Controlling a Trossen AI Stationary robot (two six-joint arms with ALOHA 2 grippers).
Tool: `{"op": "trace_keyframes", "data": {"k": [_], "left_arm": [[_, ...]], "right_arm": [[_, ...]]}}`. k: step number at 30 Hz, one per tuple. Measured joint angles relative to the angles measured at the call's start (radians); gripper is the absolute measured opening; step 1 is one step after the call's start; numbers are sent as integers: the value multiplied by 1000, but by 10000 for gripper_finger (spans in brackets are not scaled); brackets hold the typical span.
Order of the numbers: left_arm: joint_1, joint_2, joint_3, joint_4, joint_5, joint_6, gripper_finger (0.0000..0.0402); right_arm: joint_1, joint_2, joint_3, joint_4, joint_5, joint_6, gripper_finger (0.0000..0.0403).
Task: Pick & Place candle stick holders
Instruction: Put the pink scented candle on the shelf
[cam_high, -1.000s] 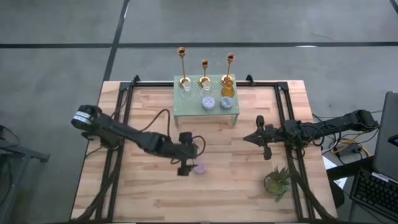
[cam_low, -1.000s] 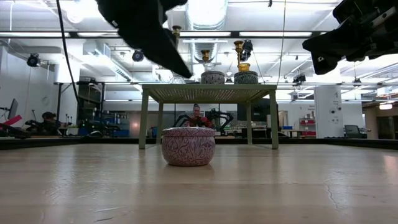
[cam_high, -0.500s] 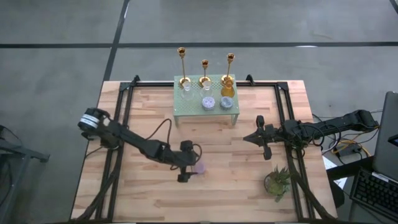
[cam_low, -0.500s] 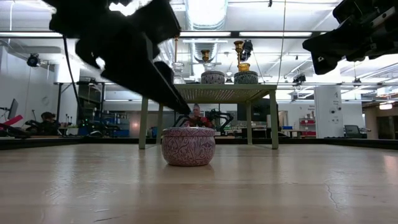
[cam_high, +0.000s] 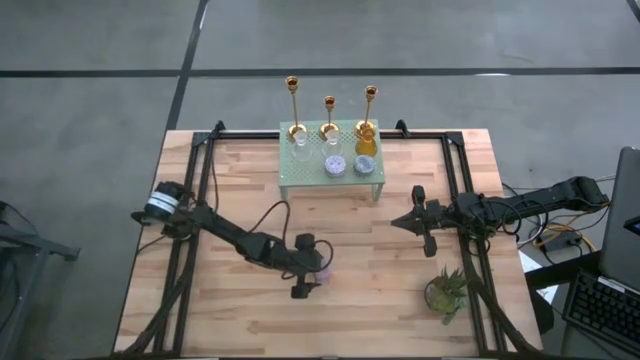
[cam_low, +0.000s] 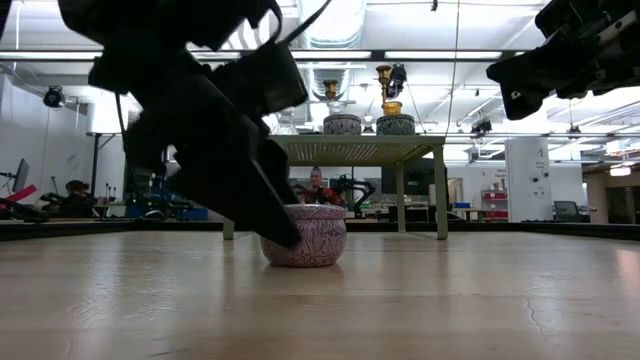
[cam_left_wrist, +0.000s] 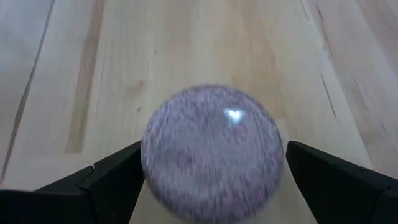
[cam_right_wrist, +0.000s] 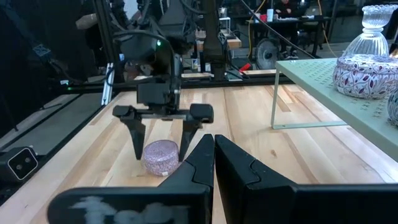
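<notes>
Three gold candlesticks (cam_high: 293, 100), (cam_high: 329, 115), (cam_high: 370, 105) stand upright on their round bases along the far edge of a green stand (cam_high: 300, 178); the middle one is shorter. My left gripper (cam_high: 319, 269) is open and low over the table's middle. Its fingers (cam_right_wrist: 138, 138) stand on either side of a small purple patterned tin (cam_left_wrist: 211, 155), which sits on the table. My right gripper (cam_high: 398, 222) is shut and empty, held above the table right of the middle, well away from the candlesticks.
The green stand also carries patterned tins (cam_high: 335, 165), a glass holder (cam_high: 301, 150) and an amber jar (cam_high: 366, 145). A small potted plant (cam_high: 446, 290) stands at the near right. A laptop (cam_high: 625, 230) sits past the right edge. Bare wood lies to the near left.
My left gripper has come down and moved a little toward the table's near edge. Its open fingers now straddle the purple tin, which has stayed in place.
</notes>
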Motion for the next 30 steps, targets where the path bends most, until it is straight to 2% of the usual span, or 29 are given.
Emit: {"op": "trace_keyframes", "data": {"k": [11,20,26,30], "left_arm": [[-1,23,1,54,-4,-3,376],[-1,5,-2,26,-4,-4,299],[6,4,0,23,-4,2,298],[14,-7,0,10,-4,16,312]], "right_arm": [[0,0,0,0,0,0,8],[0,0,0,0,0,0,8],[0,0,0,0,0,0,8],[0,0,0,0,0,0,8]]}}
